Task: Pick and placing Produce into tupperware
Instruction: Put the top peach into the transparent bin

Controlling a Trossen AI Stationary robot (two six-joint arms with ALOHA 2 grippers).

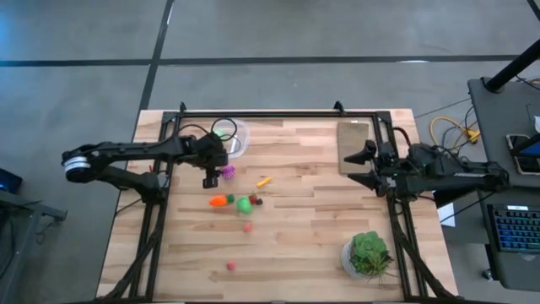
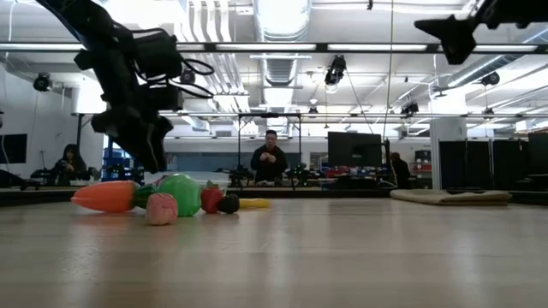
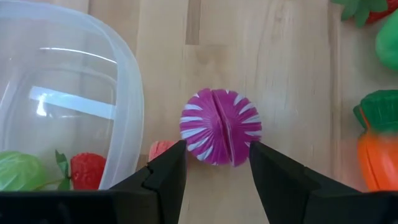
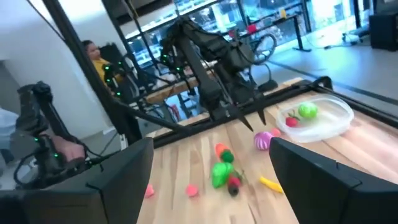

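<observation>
A purple white-striped ball [image 3: 221,126] of the produce lies on the wooden table beside the clear tupperware [image 3: 74,93], which holds a green piece [image 3: 18,171] and a red piece [image 3: 87,169]. My left gripper [image 3: 217,165] hangs open just above the ball, slanting down, one finger on either side, touching nothing. An orange carrot [image 1: 219,201], a green ball [image 1: 245,203], a small red piece [image 1: 256,199] and a yellow bit [image 1: 264,180] lie near the table's middle. My right gripper [image 1: 364,165] stands open, high at the right side.
Two pink pieces [image 1: 248,226] [image 1: 230,265] lie toward the near edge, and a small red piece [image 3: 160,149] lies by the tupperware's wall. A tan folded cloth lies at the far right. A leafy plant in a white pot [image 1: 369,253] stands at the near right.
</observation>
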